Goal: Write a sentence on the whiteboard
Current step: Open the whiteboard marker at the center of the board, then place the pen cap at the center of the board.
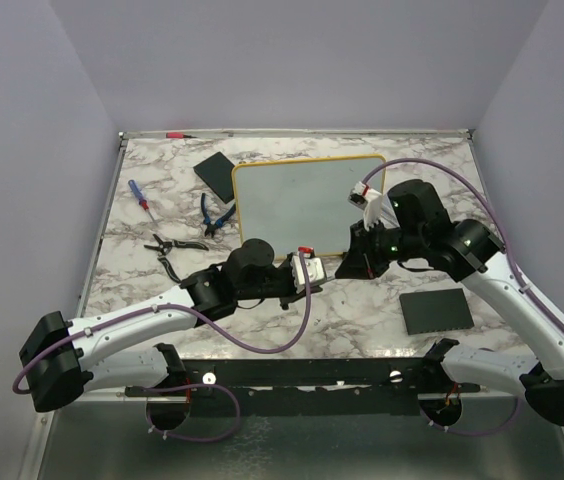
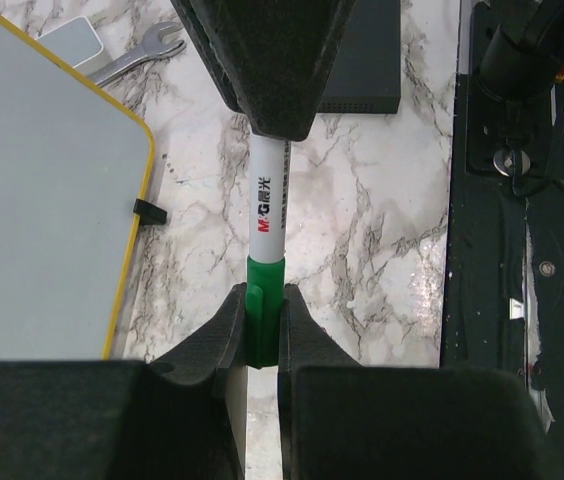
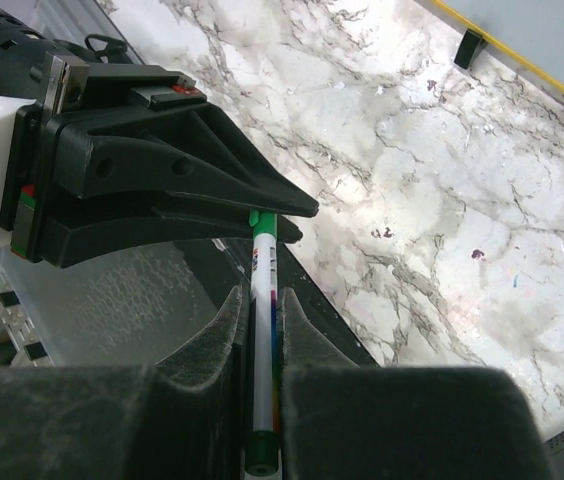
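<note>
The whiteboard (image 1: 297,200), white with a yellow-orange frame, lies at the back middle of the marble table. Its near edge also shows in the left wrist view (image 2: 42,200) and in the right wrist view (image 3: 552,30). I see no sentence on its face. In front of the board both arms meet over one white marker (image 2: 267,200) with a green cap (image 2: 264,300). My left gripper (image 2: 262,320) is shut on the cap end. My right gripper (image 3: 264,320) is shut on the white barrel (image 3: 265,290), facing the left one tip to tip (image 1: 330,266).
A black square pad (image 1: 436,311) lies near the front right and another (image 1: 216,172) sits at the board's back left corner. Left of the board are blue-handled pliers (image 1: 217,215), a screwdriver (image 1: 140,194) and black pliers (image 1: 172,248). A wrench (image 2: 147,55) lies near the board's edge.
</note>
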Motion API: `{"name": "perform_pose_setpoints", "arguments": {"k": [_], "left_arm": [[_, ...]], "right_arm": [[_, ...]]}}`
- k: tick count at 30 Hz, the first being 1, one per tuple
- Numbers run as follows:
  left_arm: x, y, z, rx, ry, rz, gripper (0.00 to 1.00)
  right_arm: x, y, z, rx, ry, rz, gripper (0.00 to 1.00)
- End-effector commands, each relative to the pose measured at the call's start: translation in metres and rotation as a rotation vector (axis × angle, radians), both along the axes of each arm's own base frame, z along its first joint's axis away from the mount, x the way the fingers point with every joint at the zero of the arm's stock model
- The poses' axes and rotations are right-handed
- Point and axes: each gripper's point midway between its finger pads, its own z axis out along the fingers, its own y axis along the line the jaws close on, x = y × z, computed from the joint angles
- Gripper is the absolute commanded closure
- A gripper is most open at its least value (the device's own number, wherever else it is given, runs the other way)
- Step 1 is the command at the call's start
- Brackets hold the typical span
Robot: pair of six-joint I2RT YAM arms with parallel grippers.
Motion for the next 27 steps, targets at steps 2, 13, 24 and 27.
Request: {"name": "perform_pose_setpoints", "arguments": {"k": [2,13,24,27], "left_arm": [[0.008,0.044,-0.068,0.259,0.090,0.137,1.00],[0.009,0.046,-0.072,0.274,0.085,0.143,1.00],[0.007,0.044,-0.058,0.225,0.070,0.139,1.00],[0.009,0.045,-0.056,0.218,0.072,0.159,1.00]], "right_arm": [[-0.015,-0.016,0.030,0.030,-0.050,0.015,1.00],[-0.015,-0.026,0.045,0.015,-0.097,-0.005,1.00],[-0.002,-0.039,0.023,-0.086,-0.098,-0.083,1.00],[0.008,-0.043,0.015,-0.116,-0.121,-0.129,1.00]]}}
